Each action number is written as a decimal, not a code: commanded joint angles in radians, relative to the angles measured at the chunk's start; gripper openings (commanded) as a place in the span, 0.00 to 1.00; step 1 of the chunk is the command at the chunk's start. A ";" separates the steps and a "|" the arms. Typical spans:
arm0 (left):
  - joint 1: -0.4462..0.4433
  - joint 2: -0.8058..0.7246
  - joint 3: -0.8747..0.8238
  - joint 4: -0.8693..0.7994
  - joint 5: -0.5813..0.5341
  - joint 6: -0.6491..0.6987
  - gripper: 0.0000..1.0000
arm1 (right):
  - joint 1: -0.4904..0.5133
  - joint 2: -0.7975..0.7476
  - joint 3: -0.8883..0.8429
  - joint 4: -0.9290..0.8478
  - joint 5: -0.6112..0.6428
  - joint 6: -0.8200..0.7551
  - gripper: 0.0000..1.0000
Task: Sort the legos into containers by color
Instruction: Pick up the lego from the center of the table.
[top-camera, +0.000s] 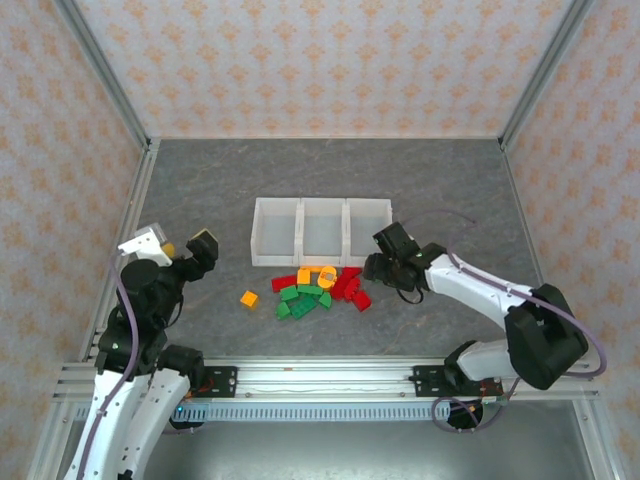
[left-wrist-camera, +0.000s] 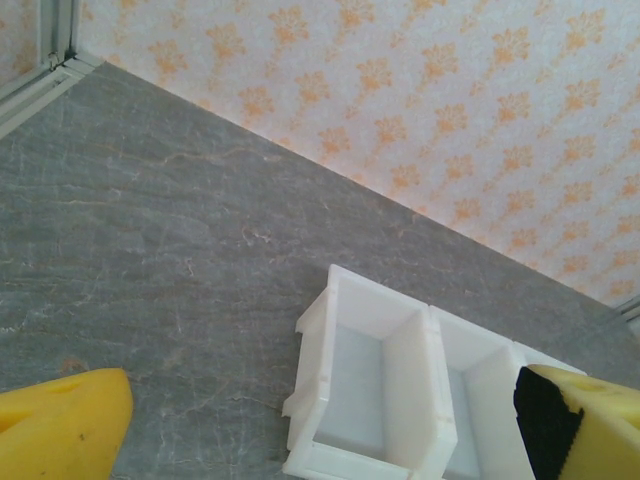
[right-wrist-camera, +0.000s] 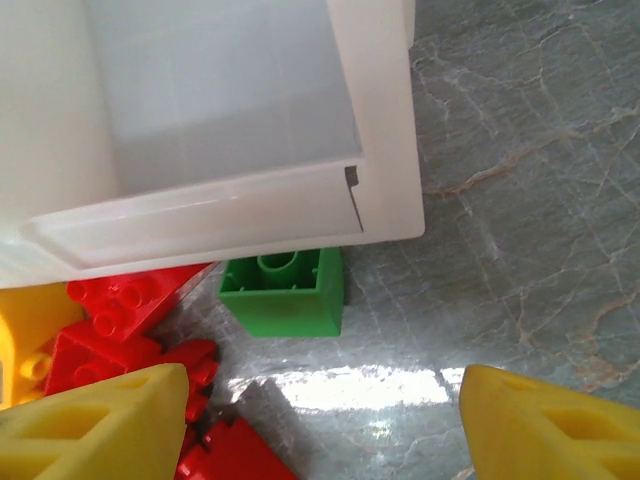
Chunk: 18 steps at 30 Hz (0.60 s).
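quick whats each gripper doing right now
left gripper: jaws open, holding nothing
right gripper: jaws open, holding nothing

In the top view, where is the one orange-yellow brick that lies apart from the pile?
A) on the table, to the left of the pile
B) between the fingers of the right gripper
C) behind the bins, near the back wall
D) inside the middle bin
A: the lone orange-yellow brick lies on the grey table, left of the pile and outside the bins.
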 joint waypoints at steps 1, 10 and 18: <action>-0.002 -0.008 0.003 0.003 0.009 0.014 0.99 | 0.007 0.032 0.020 0.028 0.044 -0.017 0.71; -0.003 -0.019 -0.003 0.009 0.012 0.015 0.99 | 0.012 0.151 0.059 0.062 0.020 -0.045 0.71; -0.003 -0.056 -0.019 0.029 0.017 0.018 0.99 | 0.024 0.183 0.068 0.068 0.059 -0.051 0.61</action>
